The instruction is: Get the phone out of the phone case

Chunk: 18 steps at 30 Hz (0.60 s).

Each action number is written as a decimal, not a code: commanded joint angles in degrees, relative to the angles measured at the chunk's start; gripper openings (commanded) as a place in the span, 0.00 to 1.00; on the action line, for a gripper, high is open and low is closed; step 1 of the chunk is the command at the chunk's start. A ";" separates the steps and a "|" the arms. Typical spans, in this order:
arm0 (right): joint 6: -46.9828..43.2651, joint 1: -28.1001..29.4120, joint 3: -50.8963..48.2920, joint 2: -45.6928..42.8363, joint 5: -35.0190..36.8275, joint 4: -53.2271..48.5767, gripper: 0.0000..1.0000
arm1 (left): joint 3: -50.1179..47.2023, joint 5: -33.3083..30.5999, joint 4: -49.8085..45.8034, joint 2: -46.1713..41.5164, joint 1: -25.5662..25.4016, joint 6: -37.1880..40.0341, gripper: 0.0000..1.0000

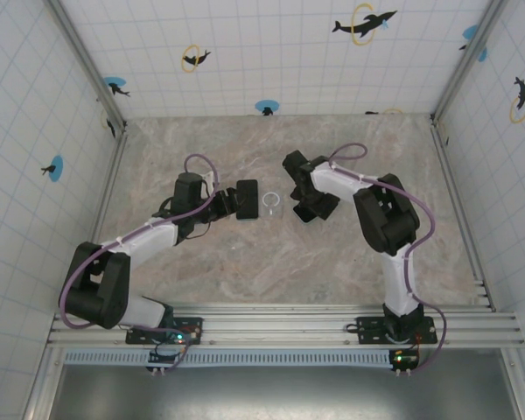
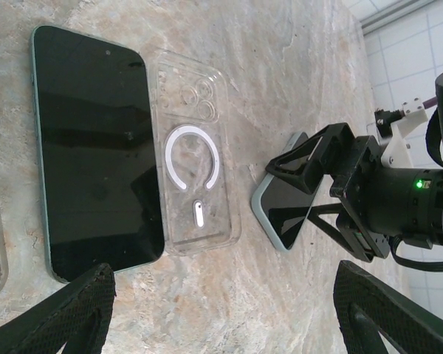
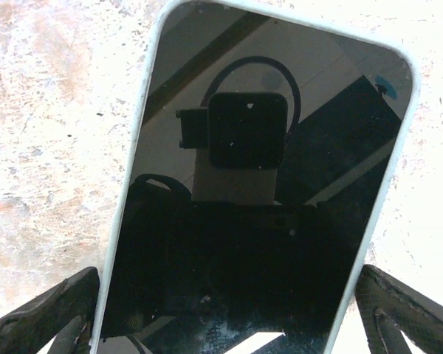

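- Marbled tabletop (image 1: pixel 271 262) is carrying all the task's things near its middle, between the two arms.
- Left arm (image 1: pixel 149 236) is reaching in from the near left with its elbow low and its forearm running toward the centre. Right arm (image 1: pixel 381 219) is folding over from the near right with its wrist turned down toward the tabletop.
- Dark phone (image 2: pixel 96 155) is lying flat, screen up, outside the case and just beside it. Its long axis is running away from the arm bases.
- Second phone (image 3: pixel 258 184), pale-rimmed, is lying on the far side of the case, under the right arm's wrist.
- Clear case (image 2: pixel 196 181) is lying empty between the two phones, its white ring showing, its long axis parallel to the dark phone's.
- Left pincer (image 2: pixel 221 284) is hovering with its fingers apart and holding nothing. The dark phone is lying ahead of it, toward its left finger, long axis crossing the line between the fingers. This is the arm nearer to phone and case.
- Right pincer (image 3: pixel 227 276) is standing wide apart, one finger at each long edge of the second phone. No clamping can be confirmed.
- Judgement: with the case empty, the removal is looking complete.
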 commanded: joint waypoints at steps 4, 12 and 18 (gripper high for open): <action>3.22 -1.10 0.86 5.49 -5.60 -6.28 0.89 | -0.53 1.17 -0.53 -0.73 -0.14 1.62 0.79; 3.20 -1.88 0.36 5.30 -6.17 -5.66 0.72 | -0.39 1.28 -0.46 -0.48 -0.10 1.63 0.79; 2.05 -2.12 -1.50 2.77 -5.85 -2.48 0.62 | 0.32 1.44 -0.58 -0.11 -0.09 1.71 0.78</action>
